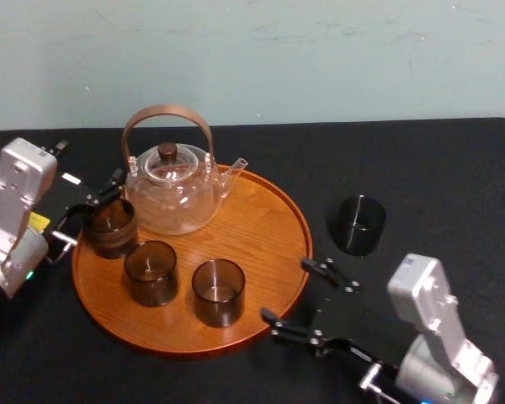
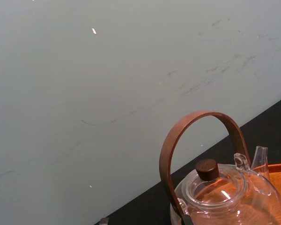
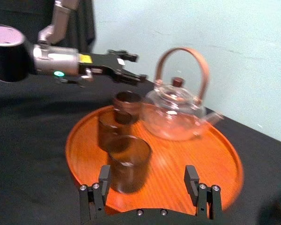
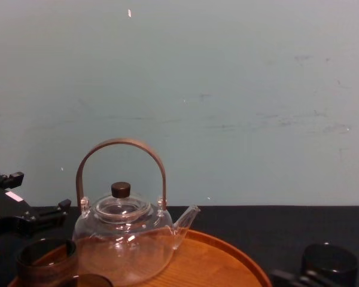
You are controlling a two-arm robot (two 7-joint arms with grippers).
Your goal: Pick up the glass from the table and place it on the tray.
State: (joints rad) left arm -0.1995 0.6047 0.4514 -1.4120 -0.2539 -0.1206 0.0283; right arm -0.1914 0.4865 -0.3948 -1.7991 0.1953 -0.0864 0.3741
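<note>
One dark smoky glass (image 1: 358,223) stands on the black table, right of the round wooden tray (image 1: 269,227); the chest view has it low at the right (image 4: 329,262). Three more such tumblers stand on the tray: one at its left edge (image 1: 111,225), one in front (image 1: 151,271), one at front centre (image 1: 218,290). My left gripper (image 1: 93,210) is open at the tray's left edge, its fingers apart just behind and above the left tumbler (image 3: 126,101). Off the tray's front right edge, my right gripper (image 1: 288,290) is open and holds nothing, nearer to me than the glass on the table.
A clear glass teapot (image 1: 172,189) with a bent wooden handle stands at the back of the tray, close to the left gripper. The black table (image 1: 438,168) reaches back to a pale green wall.
</note>
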